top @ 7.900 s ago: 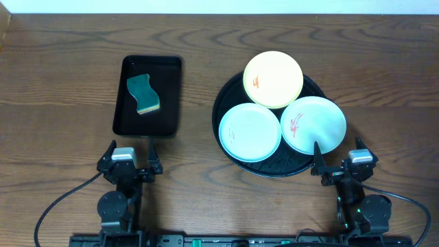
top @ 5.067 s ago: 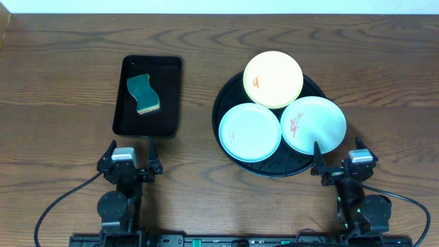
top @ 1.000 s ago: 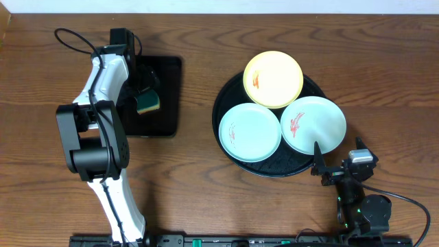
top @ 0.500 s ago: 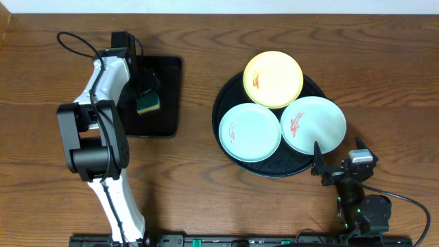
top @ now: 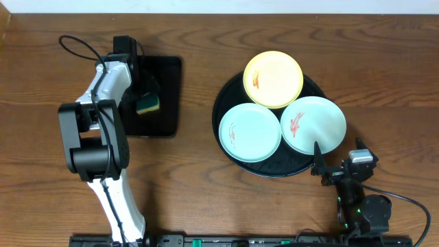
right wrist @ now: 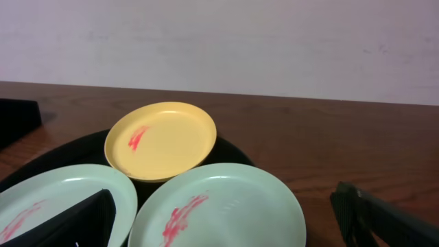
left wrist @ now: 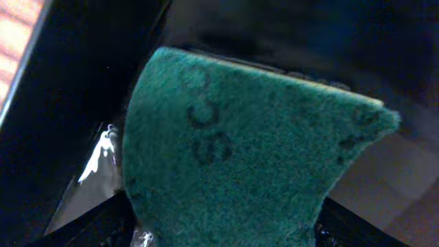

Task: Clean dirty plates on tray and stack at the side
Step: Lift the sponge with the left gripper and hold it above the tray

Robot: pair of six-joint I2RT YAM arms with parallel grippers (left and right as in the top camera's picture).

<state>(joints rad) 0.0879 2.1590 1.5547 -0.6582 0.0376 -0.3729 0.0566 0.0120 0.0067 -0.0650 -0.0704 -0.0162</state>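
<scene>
We find three plates on the round black tray (top: 269, 169), which sits on the right half of the desk (top: 206, 199). None is stacked at the side.

The pale yellow plate (top: 273, 79) lies farthest from the robot and overhangs the tray's far rim. It carries a short orange-red smear left of its centre.

The left mint plate (top: 250, 132) lies wholly within the tray and shows only faint red marks near its left side.

The right mint plate (top: 313, 125) reaches past the tray's right rim and bears a bolder red streak left of its centre.

All three are shallow and glossy, packed rim to rim. We cannot tell which rim lies over which.

The right pincer (right wrist: 219, 194) is held well above the desk at the tray's near edge, fingers spread wide with nothing between them.

The left pincer (left wrist: 221, 223) is down in the rectangular black tray (top: 167, 103) on the desk's left. Its fingers stand on either side of the green scouring sponge (left wrist: 240, 144), and we cannot tell whether they press on it.
</scene>
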